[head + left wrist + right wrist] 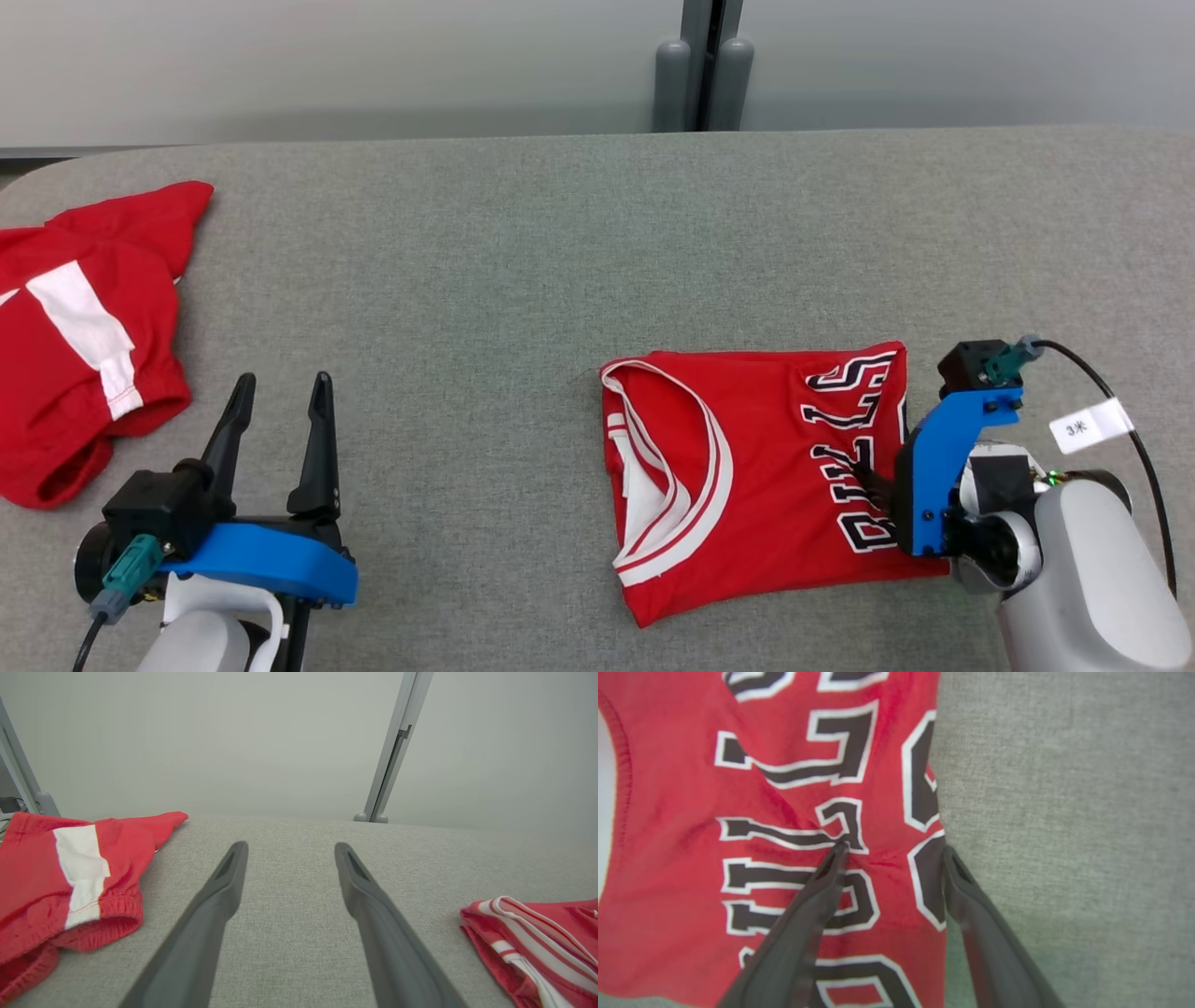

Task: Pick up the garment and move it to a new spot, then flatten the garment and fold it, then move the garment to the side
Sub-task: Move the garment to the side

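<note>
The folded red jersey point(756, 476) is found flat on the grey table point(523, 233), right of centre. The right gripper point(893, 848) is set astride its right edge, jaws apart, nothing clamped. The cloth is judged light and limp (layers may slide); all layers should be pinched at that edge.

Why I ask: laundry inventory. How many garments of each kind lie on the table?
Jersey: 1
Shorts: 1
Total: 2
</note>
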